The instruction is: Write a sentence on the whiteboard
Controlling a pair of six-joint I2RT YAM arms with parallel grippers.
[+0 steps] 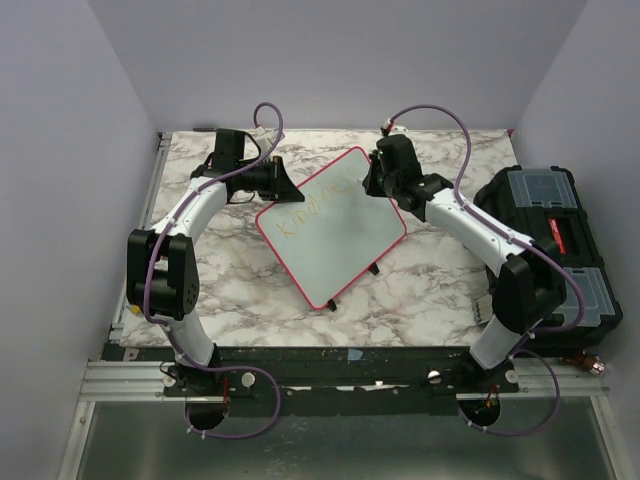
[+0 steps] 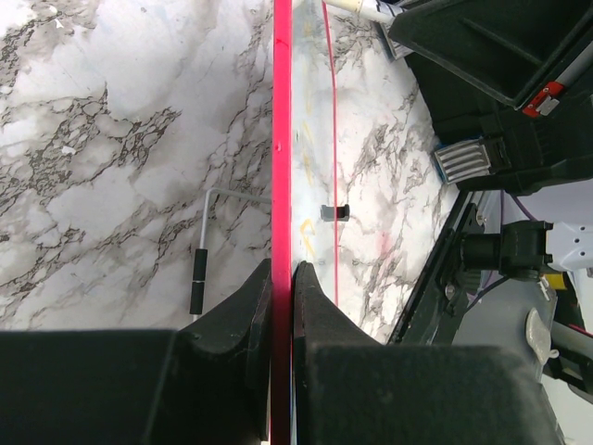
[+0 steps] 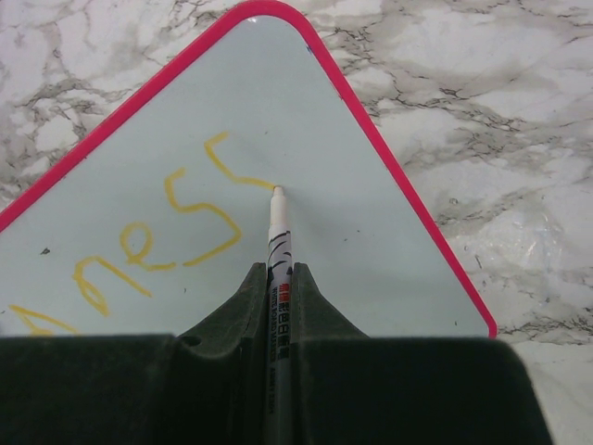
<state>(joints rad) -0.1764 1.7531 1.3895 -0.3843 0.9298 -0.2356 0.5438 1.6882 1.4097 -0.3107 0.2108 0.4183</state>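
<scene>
The whiteboard with its pinkish-red frame lies tilted on the marble table. One line of yellow letters runs along its upper left part; the right wrist view shows the last letters. My left gripper is shut on the board's frame at its far left edge. My right gripper is shut on a white marker. The marker tip touches the board at the end of the last yellow stroke, near the board's far corner.
A black toolbox with clear lid compartments stands at the right edge of the table. A thin metal stand leg with a black sleeve sticks out under the board. Small black clips sit on the board's near edge.
</scene>
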